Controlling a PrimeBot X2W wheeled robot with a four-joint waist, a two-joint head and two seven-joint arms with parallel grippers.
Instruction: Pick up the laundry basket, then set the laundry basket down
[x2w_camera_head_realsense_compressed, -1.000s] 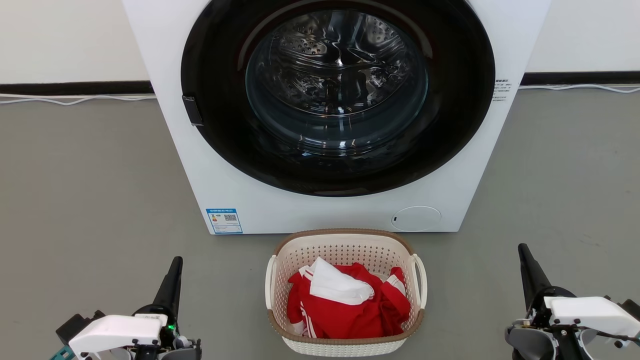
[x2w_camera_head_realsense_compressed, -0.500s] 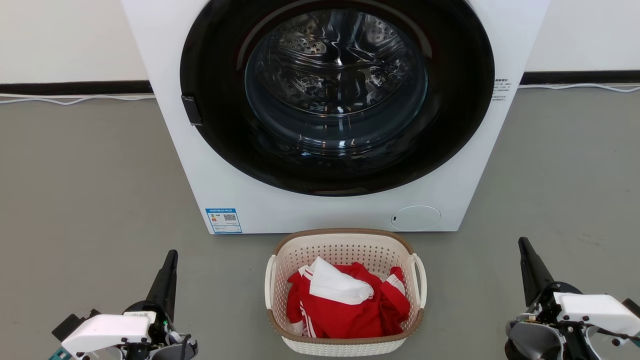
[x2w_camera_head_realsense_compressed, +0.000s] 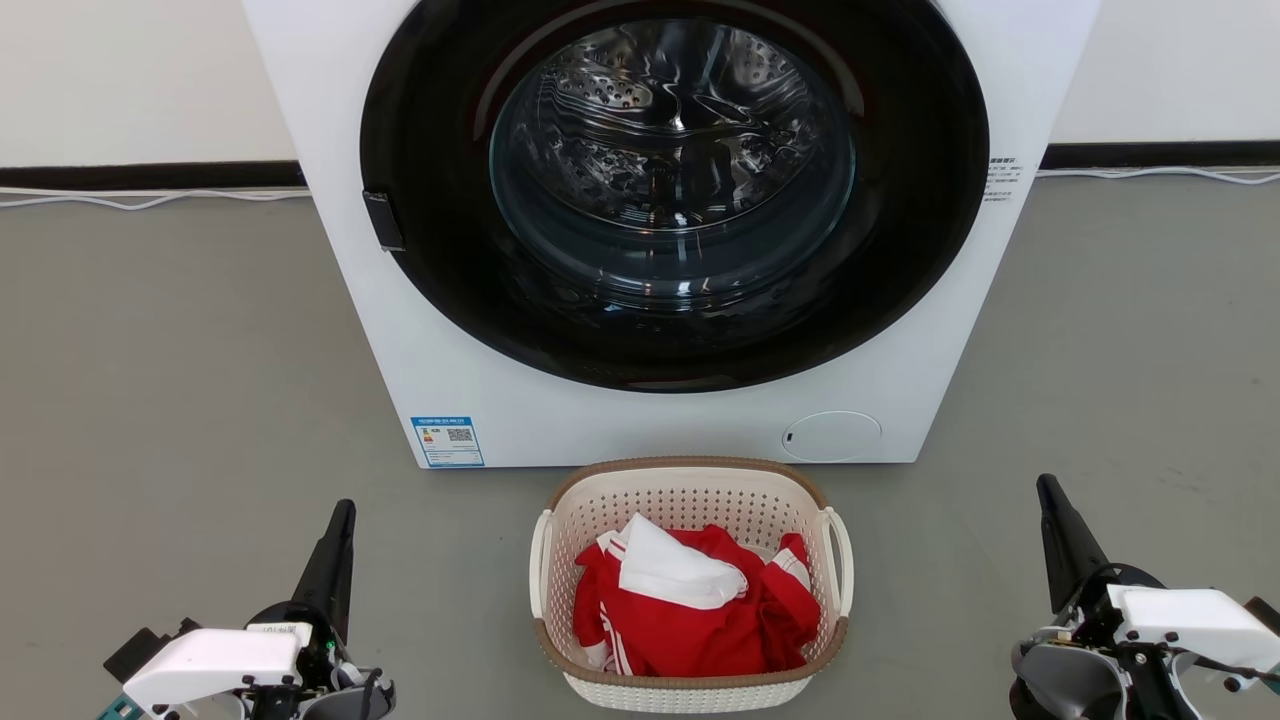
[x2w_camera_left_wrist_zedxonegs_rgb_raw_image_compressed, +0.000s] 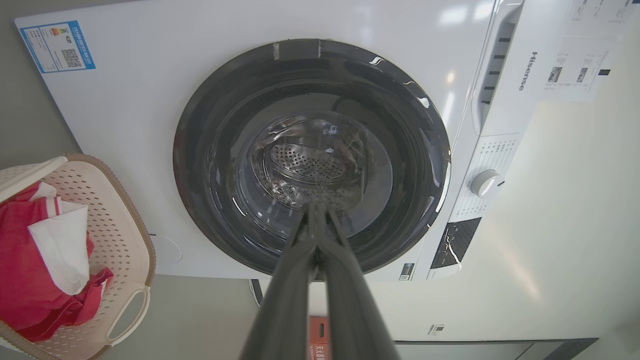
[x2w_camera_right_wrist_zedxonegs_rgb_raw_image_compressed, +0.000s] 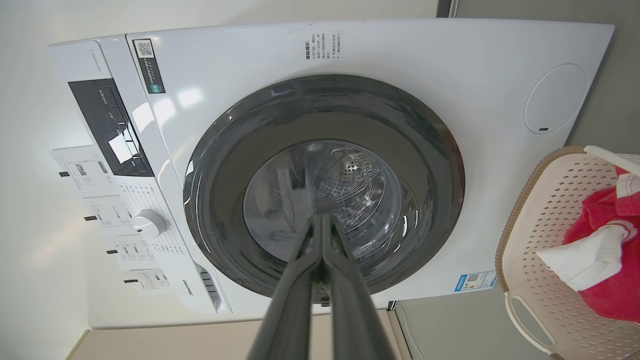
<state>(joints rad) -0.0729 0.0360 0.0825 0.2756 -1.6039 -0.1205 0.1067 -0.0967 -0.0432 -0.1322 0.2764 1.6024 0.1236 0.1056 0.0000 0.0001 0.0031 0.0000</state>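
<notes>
The laundry basket (x2w_camera_head_realsense_compressed: 690, 500), cream-white with a brown rim and white loop handles, stands on the grey floor just in front of the washing machine, with red and white clothes (x2w_camera_head_realsense_compressed: 700, 610) inside. It also appears at the left edge of the left wrist view as basket (x2w_camera_left_wrist_zedxonegs_rgb_raw_image_compressed: 125, 235) and at the right edge of the right wrist view as basket (x2w_camera_right_wrist_zedxonegs_rgb_raw_image_compressed: 540, 240). My left gripper (x2w_camera_head_realsense_compressed: 343, 512) is shut and empty, well left of the basket. To the basket's right, and clear of it, my right gripper (x2w_camera_head_realsense_compressed: 1047, 488) is shut and empty. In both wrist views the fingers meet at their tips: left gripper (x2w_camera_left_wrist_zedxonegs_rgb_raw_image_compressed: 315, 206), right gripper (x2w_camera_right_wrist_zedxonegs_rgb_raw_image_compressed: 320, 217).
A white front-loading washing machine (x2w_camera_head_realsense_compressed: 480, 390) with its dark round door (x2w_camera_head_realsense_compressed: 670, 190) stands right behind the basket. Grey floor (x2w_camera_head_realsense_compressed: 180, 380) stretches to both sides. White cables (x2w_camera_head_realsense_compressed: 150, 200) run along the dark skirting at the wall.
Between the oldest frame and half a second ago, the left gripper moved slightly up and left, and the right gripper rose slightly. Since then nothing has moved. The basket stays put.
</notes>
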